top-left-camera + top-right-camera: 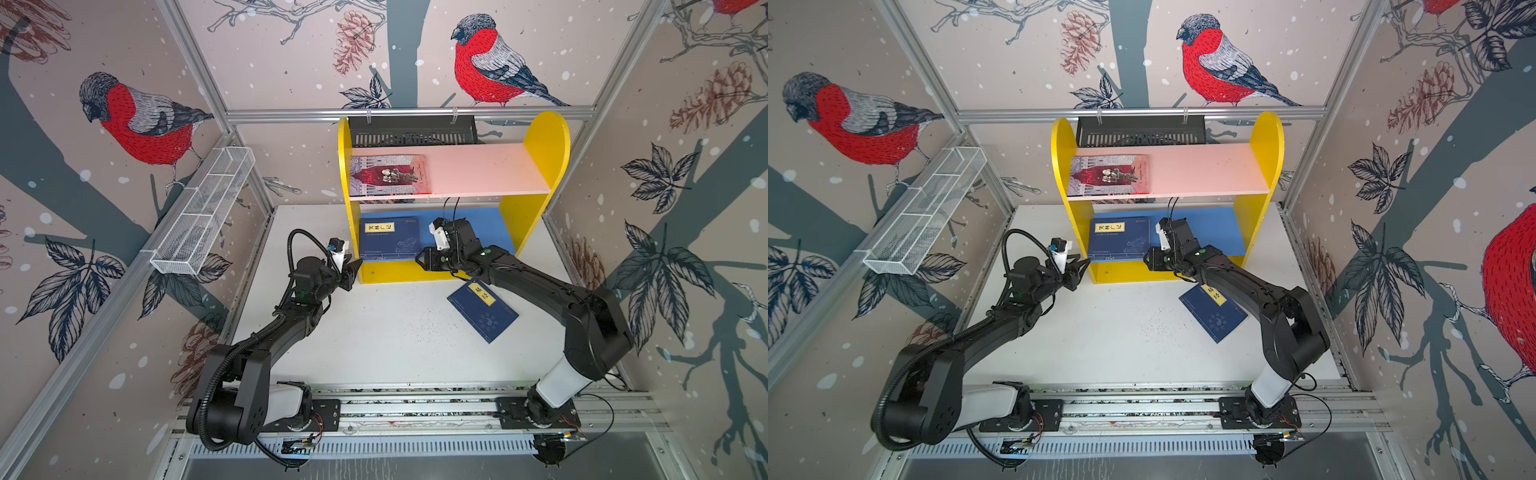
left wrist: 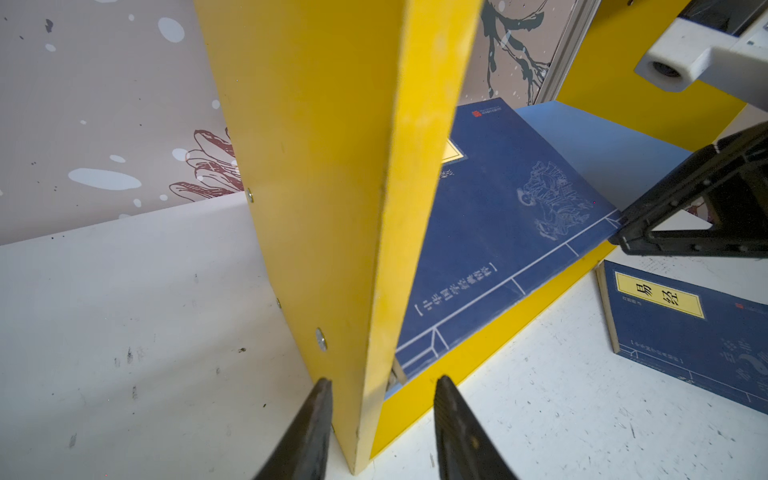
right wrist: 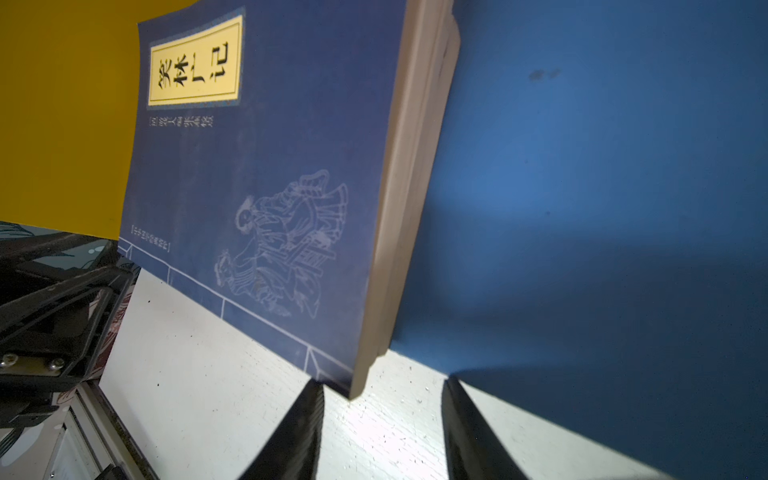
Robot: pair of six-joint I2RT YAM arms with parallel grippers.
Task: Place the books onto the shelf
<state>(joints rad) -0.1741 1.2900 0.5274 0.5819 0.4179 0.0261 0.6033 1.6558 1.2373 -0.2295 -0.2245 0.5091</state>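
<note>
In both top views we've got the shelf (image 1: 546, 141) (image 1: 1271, 137) standing at the back of the white table (image 1: 395, 340). The red-and-grey book (image 1: 388, 174) lies flat at the left end of the pink upper board (image 1: 478, 170). The navy stack (image 1: 388, 237) lies flat at the left end of the blue lower board (image 1: 482, 220). One loose navy book (image 1: 484, 309) lies on the table in front of the shelf, its far corner hidden by the right arm (image 1: 540, 282). The left gripper (image 1: 353, 270) is at the shelf's front left corner, and the right gripper (image 1: 420, 258) is at the stack's front right corner.

Over to the left wrist: the left gripper (image 2: 382, 380) has its jaws apart, one on each side of the yellow side panel's (image 2: 332, 166) front edge. A gap shows on the inner side, so nothing is squeezed. Beyond, we see the navy stack (image 2: 498, 232) on its board and the loose navy book (image 2: 685, 332) on the table.

Right wrist now: the right gripper (image 3: 382, 380) is spread too, gripping nothing. The navy stack (image 3: 266, 166) is just ahead, its near corner poking past the front edge of the blue lower board (image 3: 582, 166), level with the fingertips.
</note>
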